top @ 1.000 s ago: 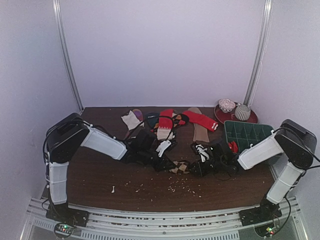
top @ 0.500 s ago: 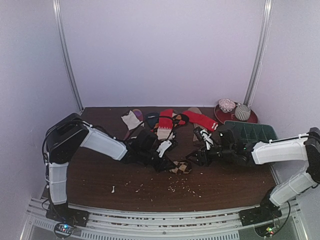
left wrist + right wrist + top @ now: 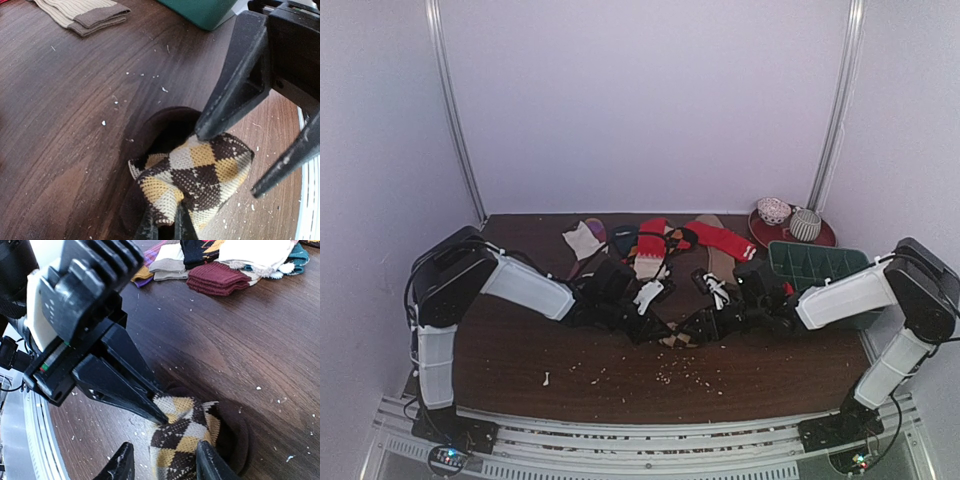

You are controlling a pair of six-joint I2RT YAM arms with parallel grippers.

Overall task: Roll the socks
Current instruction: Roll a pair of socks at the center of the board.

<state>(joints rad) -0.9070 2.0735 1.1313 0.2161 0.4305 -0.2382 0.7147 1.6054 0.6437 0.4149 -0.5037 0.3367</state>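
As my left gripper [image 3: 164, 227] pinches the argyle sock [image 3: 200, 175] mid-roll, my half-open right gripper [image 3: 165, 462] straddling it should close next.

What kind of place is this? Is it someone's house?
Probably a robot practice booth, not a house: plain white walls box in a small wooden table, two robot arms are bolted at its near edge, and loose socks lie scattered on it.

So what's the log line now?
left hand: shut on argyle sock | right hand: open, straddling same sock | roll: not done
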